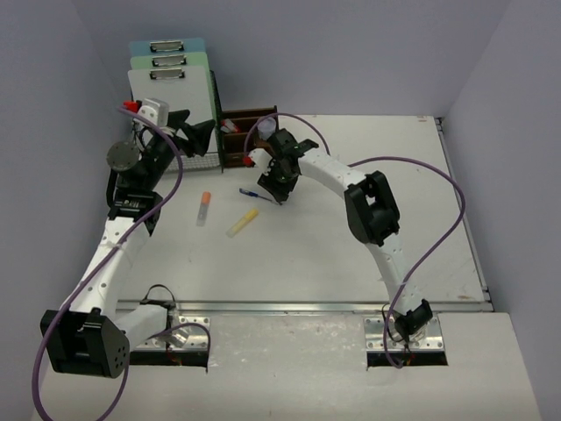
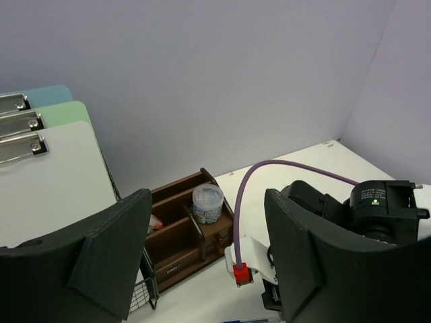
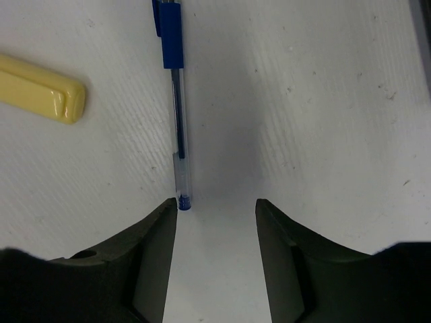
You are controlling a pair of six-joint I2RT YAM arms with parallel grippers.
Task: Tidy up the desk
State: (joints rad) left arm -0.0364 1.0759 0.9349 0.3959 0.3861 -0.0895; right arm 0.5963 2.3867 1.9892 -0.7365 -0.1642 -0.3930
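Note:
The white desk (image 1: 351,246) holds a blue pen (image 1: 252,194), a yellow highlighter (image 1: 243,223) and an orange-capped marker (image 1: 204,209). My right gripper (image 1: 279,195) is open and low over the desk. In the right wrist view the right gripper (image 3: 215,208) has bare desk between its jaws. The pen's (image 3: 176,101) end lies just off the left fingertip, and the highlighter (image 3: 40,87) lies left of it. My left gripper (image 1: 188,132) is open and empty, raised at the back left. In the left wrist view the left gripper (image 2: 206,215) faces the organiser.
A dark-brown wooden organiser (image 1: 241,136) stands at the back and holds a clear jar (image 2: 207,199). Three clipboards (image 1: 171,79) stand in a black wire-mesh rack (image 1: 197,160) at the back left. Lavender-grey walls close three sides. A metal rail (image 1: 307,307) runs along the near edge.

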